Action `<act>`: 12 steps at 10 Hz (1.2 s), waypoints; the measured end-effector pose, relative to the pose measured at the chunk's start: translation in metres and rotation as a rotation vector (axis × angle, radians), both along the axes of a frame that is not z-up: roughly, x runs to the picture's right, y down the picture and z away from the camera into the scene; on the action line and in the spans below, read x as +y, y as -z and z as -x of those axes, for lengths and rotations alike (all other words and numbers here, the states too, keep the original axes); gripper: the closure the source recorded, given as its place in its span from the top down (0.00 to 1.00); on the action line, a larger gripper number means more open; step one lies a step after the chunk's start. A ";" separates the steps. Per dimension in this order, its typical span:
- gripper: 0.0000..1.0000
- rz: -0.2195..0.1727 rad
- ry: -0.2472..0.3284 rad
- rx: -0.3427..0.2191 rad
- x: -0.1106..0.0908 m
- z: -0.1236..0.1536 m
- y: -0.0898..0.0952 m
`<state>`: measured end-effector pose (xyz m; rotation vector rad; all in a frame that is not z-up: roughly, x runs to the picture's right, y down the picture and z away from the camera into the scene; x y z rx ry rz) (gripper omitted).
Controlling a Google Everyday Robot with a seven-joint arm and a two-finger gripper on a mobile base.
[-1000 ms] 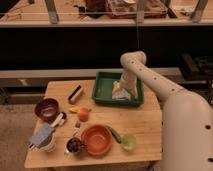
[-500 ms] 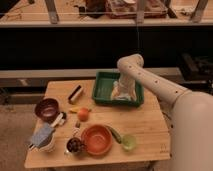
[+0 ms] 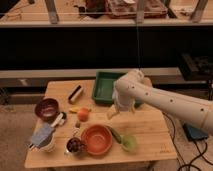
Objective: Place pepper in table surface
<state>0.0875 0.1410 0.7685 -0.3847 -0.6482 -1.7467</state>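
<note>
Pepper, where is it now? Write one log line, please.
pepper: on table, between orange bowl and green cup | gripper: open, above table

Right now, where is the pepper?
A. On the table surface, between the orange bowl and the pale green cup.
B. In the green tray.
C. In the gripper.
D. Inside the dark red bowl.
A: the pepper lies on the table surface between the orange bowl and the pale green cup. The gripper hangs open above the table in front of the green tray, apart from the pepper.
</note>
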 end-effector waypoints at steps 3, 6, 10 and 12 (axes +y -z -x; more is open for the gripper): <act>0.80 -0.016 0.030 -0.028 0.010 0.003 0.010; 0.80 -0.015 0.026 -0.045 0.013 0.003 0.006; 0.80 0.003 0.002 -0.038 0.031 -0.027 0.004; 0.80 0.023 0.008 -0.027 0.043 -0.026 -0.005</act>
